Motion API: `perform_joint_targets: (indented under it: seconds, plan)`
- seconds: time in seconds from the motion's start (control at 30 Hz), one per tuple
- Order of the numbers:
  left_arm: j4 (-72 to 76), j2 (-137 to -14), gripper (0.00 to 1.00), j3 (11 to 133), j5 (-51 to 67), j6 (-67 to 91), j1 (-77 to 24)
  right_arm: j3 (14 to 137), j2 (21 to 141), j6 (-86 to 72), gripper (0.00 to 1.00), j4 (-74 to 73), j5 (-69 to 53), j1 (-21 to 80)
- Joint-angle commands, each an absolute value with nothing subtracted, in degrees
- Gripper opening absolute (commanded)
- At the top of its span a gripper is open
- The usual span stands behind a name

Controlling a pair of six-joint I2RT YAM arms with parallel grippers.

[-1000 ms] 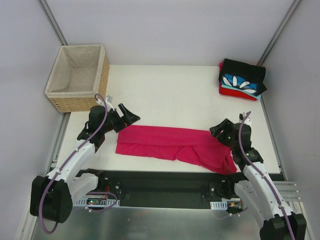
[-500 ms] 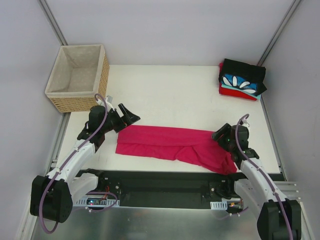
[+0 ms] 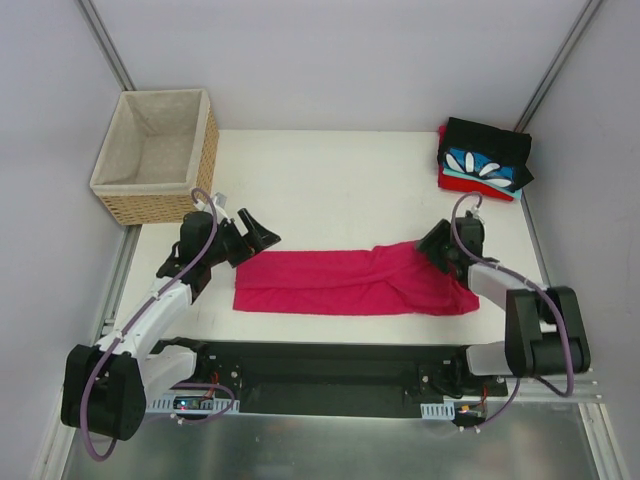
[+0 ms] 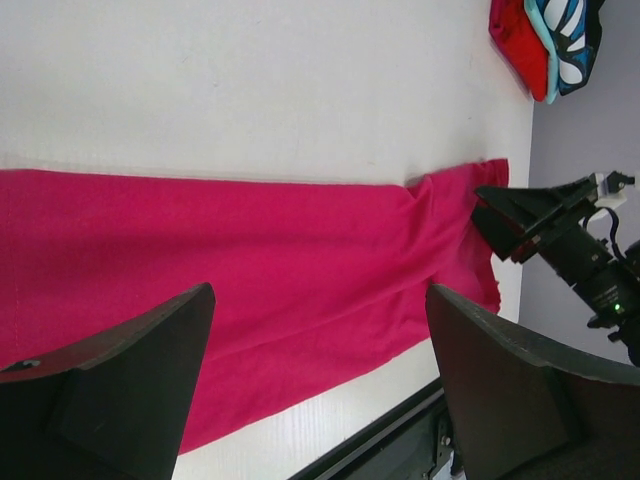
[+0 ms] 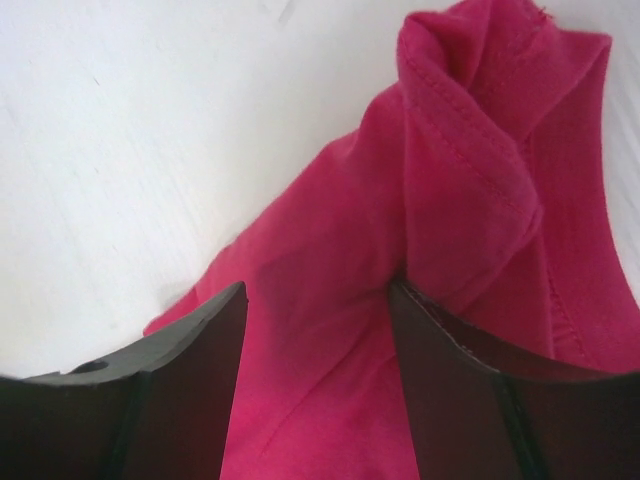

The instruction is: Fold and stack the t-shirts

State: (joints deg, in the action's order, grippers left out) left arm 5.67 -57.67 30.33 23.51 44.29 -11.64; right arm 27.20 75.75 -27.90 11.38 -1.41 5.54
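Just now, magenta shirt (image 3: pixel 350 283) bunched between right jaws, partly open, grip unclear, left jaws wide open, beside its left end.

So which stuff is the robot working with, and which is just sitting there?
For the job:
- pink shirt, spread flat on the table
- folded shirt stack in the far right corner
- left claw
- right claw, at the pink shirt's right end

Just sitting there:
- wicker basket

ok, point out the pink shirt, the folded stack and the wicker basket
pink t-shirt (image 3: pixel 340 283): top view, middle of the flattened cloth.
folded stack (image 3: pixel 484 160): top view, black shirt on top.
wicker basket (image 3: pixel 209 148): top view, right woven wall.
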Motion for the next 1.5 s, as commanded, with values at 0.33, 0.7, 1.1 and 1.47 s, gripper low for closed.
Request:
perform_joint_targets:
  seconds: [0.33, 0.7, 1.1, 1.47]
  plan:
    - [6.3, -59.3, 0.86, 30.2, 21.9, 43.1, -10.9, 82.1, 117.9, -15.2, 0.63, -7.2, -8.6, 17.0]
    - [4.0, -56.8, 0.86, 30.9, 21.0, 42.1, -10.4, 97.4, 124.6, -14.7, 0.63, -12.0, -6.5, 20.7]
    - [4.0, -55.6, 0.86, 30.2, 19.4, 43.0, -10.4, 77.3, 95.5, -13.1, 0.64, -16.8, 1.8, 22.3]
    - [4.0, -56.9, 0.84, 27.5, 17.0, 43.9, -10.5, 68.8, 87.4, -16.7, 0.63, -15.6, -1.1, 31.5]
